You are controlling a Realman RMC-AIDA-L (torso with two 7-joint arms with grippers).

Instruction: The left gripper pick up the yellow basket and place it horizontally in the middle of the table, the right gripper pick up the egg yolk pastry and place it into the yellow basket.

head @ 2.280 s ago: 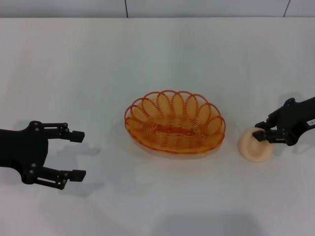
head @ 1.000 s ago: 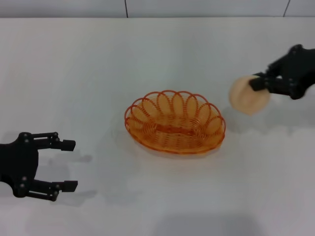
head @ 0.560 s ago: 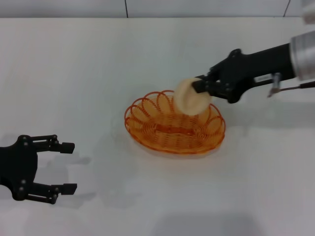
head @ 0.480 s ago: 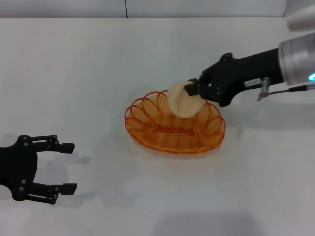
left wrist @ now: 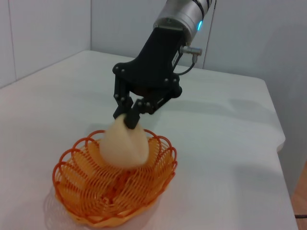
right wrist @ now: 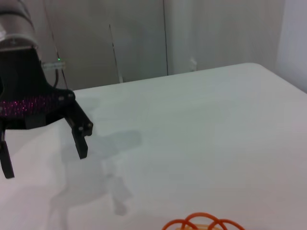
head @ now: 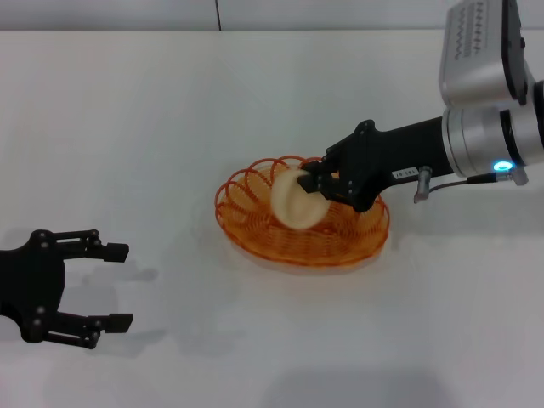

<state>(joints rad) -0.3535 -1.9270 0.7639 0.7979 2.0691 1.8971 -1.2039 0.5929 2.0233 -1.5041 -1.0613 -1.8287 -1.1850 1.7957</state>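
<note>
The yellow basket (head: 303, 216) lies lengthwise in the middle of the white table (head: 170, 110). My right gripper (head: 313, 183) is shut on the egg yolk pastry (head: 296, 198) and holds it just above the basket's inside, left of its centre. The left wrist view shows the same: the right gripper (left wrist: 130, 116) pinches the pastry (left wrist: 124, 146) from above over the basket (left wrist: 115, 184). My left gripper (head: 115, 286) is open and empty near the table's front left; it also shows in the right wrist view (right wrist: 45, 153). A bit of basket rim (right wrist: 204, 223) shows there too.
The table's far edge meets a grey wall (head: 255, 13). The table's right edge and a corner (left wrist: 278, 143) show in the left wrist view. A grey cable (head: 459, 180) hangs off the right arm.
My right gripper lifted the pastry from the table right of the basket, carried it left, and lowered it over the basket. My left gripper drew back a little to the left.
</note>
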